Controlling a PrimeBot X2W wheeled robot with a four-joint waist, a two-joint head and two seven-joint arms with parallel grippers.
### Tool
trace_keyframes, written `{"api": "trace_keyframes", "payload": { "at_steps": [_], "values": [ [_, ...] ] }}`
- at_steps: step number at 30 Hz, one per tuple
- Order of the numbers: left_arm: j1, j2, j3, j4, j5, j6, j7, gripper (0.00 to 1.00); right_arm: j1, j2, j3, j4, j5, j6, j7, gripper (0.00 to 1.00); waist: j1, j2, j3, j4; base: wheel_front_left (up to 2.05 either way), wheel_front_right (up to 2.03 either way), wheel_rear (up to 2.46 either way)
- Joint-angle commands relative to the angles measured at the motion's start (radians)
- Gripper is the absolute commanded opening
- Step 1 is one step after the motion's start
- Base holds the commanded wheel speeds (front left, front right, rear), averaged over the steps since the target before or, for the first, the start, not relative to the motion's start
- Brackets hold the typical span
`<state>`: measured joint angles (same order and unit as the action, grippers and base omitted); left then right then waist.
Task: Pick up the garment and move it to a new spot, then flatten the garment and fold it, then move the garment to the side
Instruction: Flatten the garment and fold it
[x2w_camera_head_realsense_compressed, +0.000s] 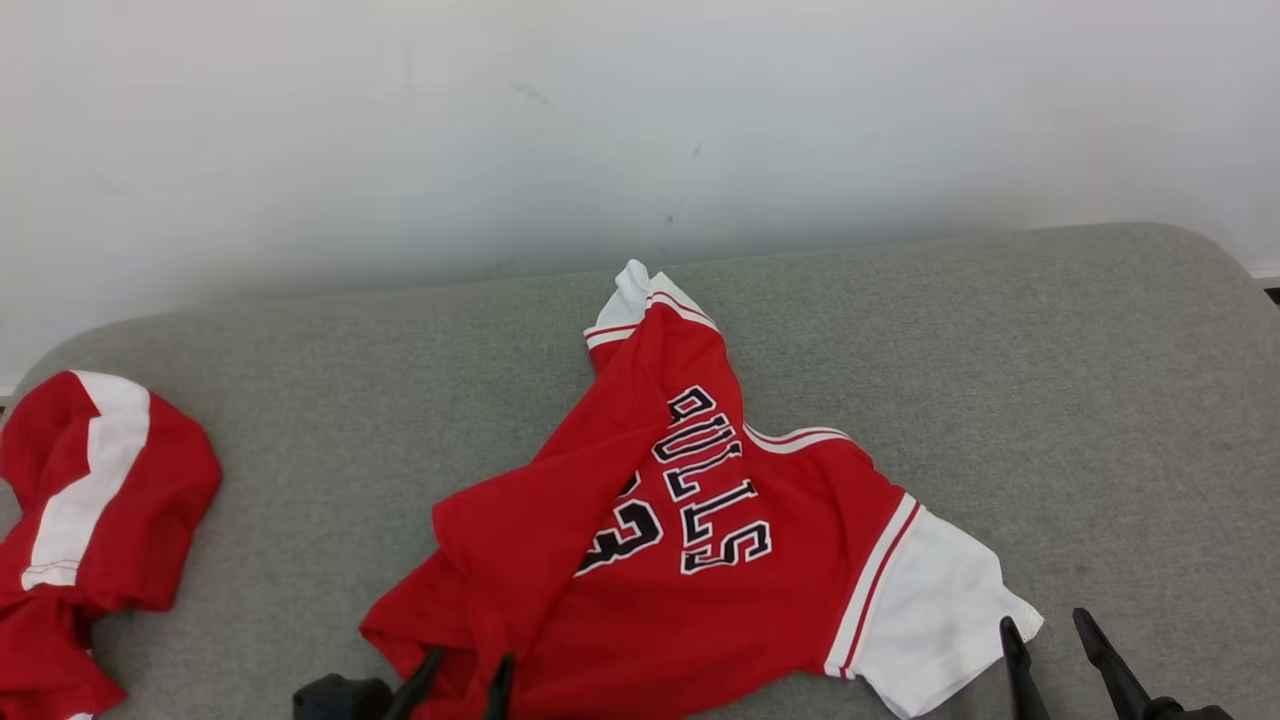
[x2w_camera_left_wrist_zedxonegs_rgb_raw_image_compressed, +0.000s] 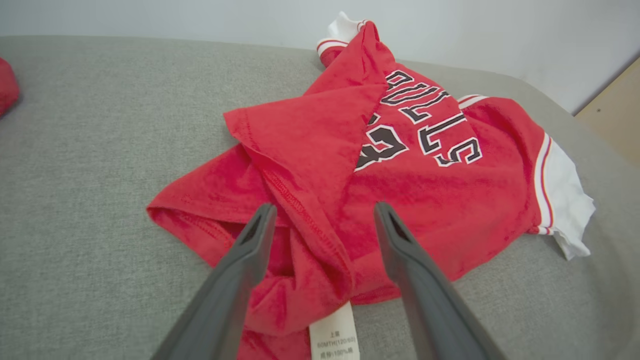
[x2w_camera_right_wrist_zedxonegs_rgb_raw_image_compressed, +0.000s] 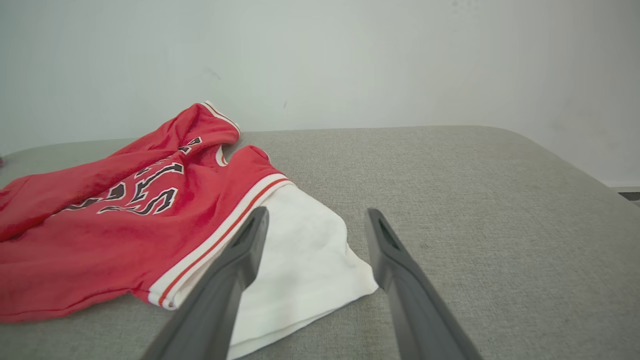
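The garment (x2w_camera_head_realsense_compressed: 640, 540) is a red shirt with white sleeves and black-and-white lettering, lying crumpled near the front of the grey padded surface (x2w_camera_head_realsense_compressed: 1050, 400). Its lower hem is folded over itself. My left gripper (x2w_camera_head_realsense_compressed: 468, 668) hovers open at the bunched red hem, and in the left wrist view the left gripper (x2w_camera_left_wrist_zedxonegs_rgb_raw_image_compressed: 325, 212) straddles a fold of the garment (x2w_camera_left_wrist_zedxonegs_rgb_raw_image_compressed: 425, 170) above a white care label (x2w_camera_left_wrist_zedxonegs_rgb_raw_image_compressed: 334, 334). My right gripper (x2w_camera_head_realsense_compressed: 1045, 630) stands open beside the white sleeve; in the right wrist view the right gripper (x2w_camera_right_wrist_zedxonegs_rgb_raw_image_compressed: 315, 216) sits over that sleeve's corner (x2w_camera_right_wrist_zedxonegs_rgb_raw_image_compressed: 305, 260).
A second red-and-white garment (x2w_camera_head_realsense_compressed: 90, 520) lies bunched at the left edge of the surface. A pale wall (x2w_camera_head_realsense_compressed: 640, 130) rises directly behind. Bare grey padding stretches to the right of the shirt and behind it.
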<state>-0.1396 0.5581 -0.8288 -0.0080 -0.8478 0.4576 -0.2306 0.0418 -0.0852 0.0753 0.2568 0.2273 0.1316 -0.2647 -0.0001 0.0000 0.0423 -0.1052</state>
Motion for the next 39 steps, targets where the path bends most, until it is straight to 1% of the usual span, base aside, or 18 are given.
{"api": "trace_keyframes", "payload": {
  "at_steps": [1, 4, 6, 11, 16, 17, 20, 27, 31, 33, 34, 35, 36, 37, 38, 39],
  "values": [
    [-0.004, -0.006, -0.001, 0.011, -0.022, -0.007, 0.009, 1.0, -0.002, -0.005, 0.003, -0.002, -0.005, -0.002, 0.001, 1.0, 0.0001, 0.0, 0.004, 0.004, 0.0, 0.0, 0.0],
    [-0.037, -0.036, -0.007, 0.048, -0.035, -0.026, 0.034, 1.0, -0.013, -0.005, 0.007, 0.0, -0.004, -0.002, 0.001, 1.0, 0.0001, 0.0, 0.01, 0.008, 0.0, 0.0, 0.0],
    [-0.067, -0.037, -0.019, 0.091, -0.025, -0.033, 0.065, 1.0, -0.019, -0.005, 0.012, 0.002, -0.004, -0.002, 0.001, 1.0, 0.0001, 0.0, 0.013, 0.006, 0.0, 0.0, 0.0],
    [-0.139, -0.079, -0.015, 0.17, -0.052, -0.061, 0.107, 1.0, -0.027, -0.003, 0.025, 0.006, 0.0, -0.002, 0.001, 1.0, 0.0001, 0.0, 0.024, -0.011, 0.0, 0.0, 0.0],
    [-0.204, -0.092, -0.008, 0.25, -0.062, -0.083, 0.135, 1.0, -0.035, 0.0, 0.025, 0.006, 0.005, -0.002, 0.001, 1.0, 0.0001, 0.0, 0.04, -0.028, 0.0, 0.0, 0.0],
    [-0.218, -0.092, -0.006, 0.269, -0.059, -0.081, 0.14, 1.0, -0.038, 0.001, 0.026, 0.007, 0.006, -0.002, 0.001, 1.0, 0.0001, 0.0, 0.043, -0.032, 0.0, 0.0, 0.0],
    [-0.241, -0.094, -0.001, 0.303, -0.054, -0.075, 0.146, 1.0, -0.041, 0.003, 0.023, 0.008, 0.008, -0.002, 0.001, 1.0, 0.0001, 0.0, 0.048, -0.039, 0.0, 0.0, 0.0],
    [-0.276, -0.11, 0.021, 0.396, -0.079, -0.093, 0.14, 1.0, -0.047, 0.008, 0.021, 0.006, 0.008, -0.002, 0.001, 1.0, 0.0001, 0.0, 0.061, -0.058, 0.0, 0.0, 0.0],
    [-0.289, -0.112, 0.022, 0.441, -0.075, -0.094, 0.134, 1.0, -0.052, 0.011, 0.021, 0.007, 0.009, -0.002, 0.001, 1.0, 0.0001, 0.0, 0.065, -0.066, 0.0, 0.0, 0.0],
    [-0.287, -0.122, 0.031, 0.452, -0.09, -0.105, 0.128, 1.0, -0.053, 0.012, 0.021, 0.007, 0.009, -0.002, 0.001, 1.0, 0.0001, 0.0, 0.066, -0.068, 0.0, 0.0, 0.0],
    [-0.287, -0.122, 0.03, 0.459, -0.087, -0.108, 0.128, 0.96, -0.053, 0.012, 0.02, 0.007, 0.009, -0.002, 0.001, 1.0, 0.0001, 0.0, 0.066, -0.069, 0.0, 0.0, 0.0],
    [-0.29, -0.122, 0.028, 0.466, -0.085, -0.112, 0.13, 0.95, -0.054, 0.013, 0.02, 0.008, 0.009, -0.002, 0.001, 1.0, 0.0001, 0.0, 0.068, -0.07, 0.0, 0.0, 0.0],
    [-0.294, -0.125, 0.03, 0.472, -0.089, -0.115, 0.13, 0.92, -0.054, 0.013, 0.02, 0.007, 0.008, -0.002, 0.001, 1.0, 0.0001, 0.0, 0.069, -0.07, 0.0, 0.0, 0.0],
    [-0.296, -0.127, 0.03, 0.479, -0.092, -0.118, 0.132, 0.63, -0.055, 0.013, 0.019, 0.007, 0.008, -0.002, 0.001, 1.0, 0.0001, 0.0, 0.07, -0.071, 0.0, 0.0, 0.0],
    [-0.299, -0.129, 0.028, 0.486, -0.092, -0.121, 0.135, 0.44, -0.055, 0.013, 0.019, 0.007, 0.007, -0.002, 0.001, 1.0, 0.0001, 0.0, 0.071, -0.072, 0.0, 0.0, 0.0],
    [-0.3, -0.134, 0.028, 0.492, -0.098, -0.129, 0.137, 0.27, -0.056, 0.014, 0.019, 0.008, 0.008, -0.002, 0.001, 1.0, 0.0001, 0.0, 0.071, -0.073, 0.0, 0.0, 0.0]
  ]
}}
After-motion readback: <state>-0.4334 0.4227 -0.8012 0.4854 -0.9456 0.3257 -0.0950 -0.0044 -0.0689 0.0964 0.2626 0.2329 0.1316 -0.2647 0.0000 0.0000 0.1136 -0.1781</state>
